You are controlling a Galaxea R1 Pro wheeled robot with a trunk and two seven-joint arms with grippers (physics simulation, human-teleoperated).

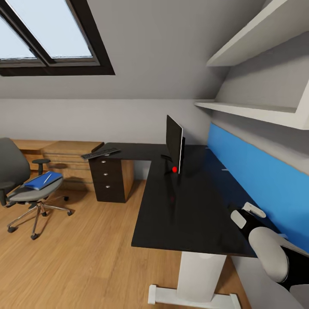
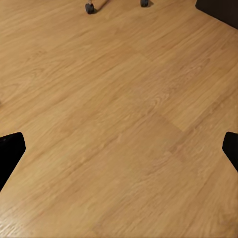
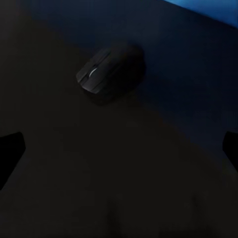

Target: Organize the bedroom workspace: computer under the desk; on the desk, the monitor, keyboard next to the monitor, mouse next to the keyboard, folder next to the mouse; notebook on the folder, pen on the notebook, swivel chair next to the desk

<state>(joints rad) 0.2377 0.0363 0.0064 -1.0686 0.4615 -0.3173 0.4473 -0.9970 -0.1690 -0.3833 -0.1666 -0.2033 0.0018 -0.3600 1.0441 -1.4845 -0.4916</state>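
Note:
The L-shaped black desk (image 1: pixel 180 206) carries the monitor (image 1: pixel 175 146), seen edge-on, and the keyboard (image 1: pixel 101 152) on its far left wing above the drawers. At the left stands the swivel chair (image 1: pixel 23 189) with the blue folder (image 1: pixel 40 181) on its seat and the pen (image 1: pixel 47 177) lying on the folder. The mouse (image 3: pixel 106 74) rests on the desk top near the blue panel, ahead of my right gripper (image 3: pixel 119 153), which hovers open above the desk. My left gripper (image 2: pixel 119 153) hangs open over the wood floor. The computer and notebook are out of view.
A light-wood chest of drawers (image 1: pixel 64 156) stands behind the chair. The blue wall panel (image 1: pixel 257 171) and white shelves (image 1: pixel 253 112) line the desk's right side. The desk's white leg (image 1: pixel 201 274) is near me. Chair casters (image 2: pixel 89 7) are well away from the left gripper.

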